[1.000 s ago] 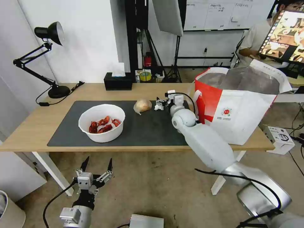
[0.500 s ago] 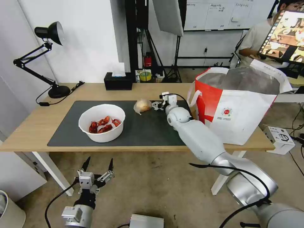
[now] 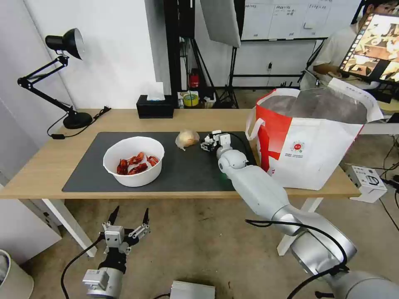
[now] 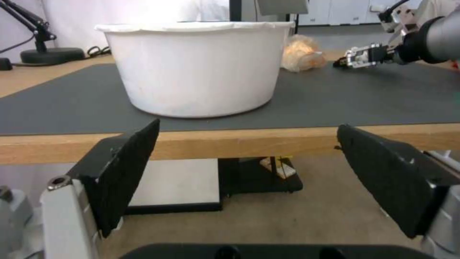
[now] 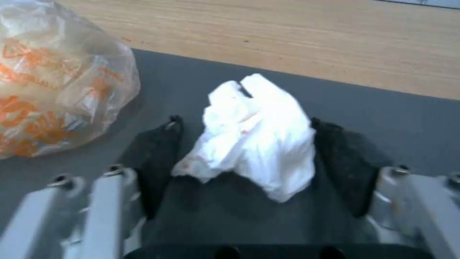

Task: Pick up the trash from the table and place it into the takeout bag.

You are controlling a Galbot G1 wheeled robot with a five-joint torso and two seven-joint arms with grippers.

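Right tool (image 5: pixel 244 158) spread open around white tissue wad (image 5: pixel 254 136) on the surface's mat (image 3: pixel 183 166), right of film-skinned lump (image 3: pixel 187 138), left tool (image 3: pixel 128 218) open, in front of the table at about tabletop height

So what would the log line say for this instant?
right gripper: open around tissue wad on mat | left gripper: open, parked in front of table

Evenly and brightly lit, soft and diffuse, apparently from overhead. Only faint shadows under the table (image 3: pixel 50 170) and beneath the white round bowl (image 4: pixel 199 68). Mild glare on the takeout bag (image 3: pixel 320 137) foil lining. Wide-angle bending toward the head view's edges. Soft, smeared focus in both wrist views.
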